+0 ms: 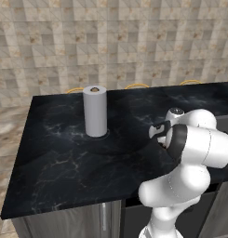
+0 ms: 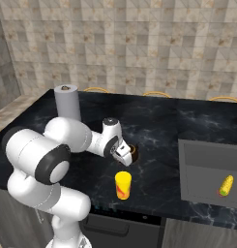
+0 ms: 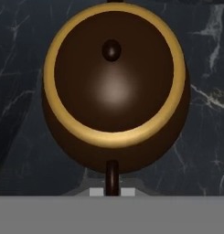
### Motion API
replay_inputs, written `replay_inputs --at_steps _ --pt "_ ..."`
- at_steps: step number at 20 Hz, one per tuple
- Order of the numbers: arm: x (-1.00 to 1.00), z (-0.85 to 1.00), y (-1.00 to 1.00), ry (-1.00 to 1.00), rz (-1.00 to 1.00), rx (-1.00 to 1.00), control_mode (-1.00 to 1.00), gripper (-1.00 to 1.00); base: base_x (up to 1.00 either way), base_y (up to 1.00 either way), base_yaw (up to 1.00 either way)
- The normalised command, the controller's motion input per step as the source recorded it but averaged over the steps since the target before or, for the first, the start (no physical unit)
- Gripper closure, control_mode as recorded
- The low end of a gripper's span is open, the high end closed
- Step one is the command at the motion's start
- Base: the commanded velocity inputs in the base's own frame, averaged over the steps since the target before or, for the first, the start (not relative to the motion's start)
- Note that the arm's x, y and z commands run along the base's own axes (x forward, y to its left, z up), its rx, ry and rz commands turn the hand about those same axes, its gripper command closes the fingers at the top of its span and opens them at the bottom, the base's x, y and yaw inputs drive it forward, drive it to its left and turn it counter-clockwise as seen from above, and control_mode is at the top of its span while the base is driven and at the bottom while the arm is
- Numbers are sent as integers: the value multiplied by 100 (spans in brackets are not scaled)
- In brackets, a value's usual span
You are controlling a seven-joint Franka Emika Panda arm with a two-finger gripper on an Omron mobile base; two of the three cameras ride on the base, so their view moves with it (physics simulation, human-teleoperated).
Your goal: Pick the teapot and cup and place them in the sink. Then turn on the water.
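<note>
Our pincer is clamped narrow on the teapot handle at six o'clock. We should lift straight off the surface, then swing toward the sink at three o'clock.

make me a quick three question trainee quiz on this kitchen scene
1. True or false: the small bright-yellow tapered cup stands upright on the black marble counter, not in the grey rectangular sink.
2. What lies in the sink? A) a knobbly yellow elongated item B) a white plate C) a green bottle
3. Fill in: the hand is at the squat dark-brown ____, whose thin handle runs down between the fingers.

Key: 1 true; 2 A; 3 teapot.
</note>
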Motion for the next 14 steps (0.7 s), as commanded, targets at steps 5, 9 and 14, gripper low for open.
replay_inputs --at_steps 5,9,14 --pt "-19 44 0 0 11 0 -100 100 0 0 0" --pt "-23 99 0 -1 16 0 -100 100 0 0 0" --pt "-22 100 0 0 15 0 -100 100 0 0 0"
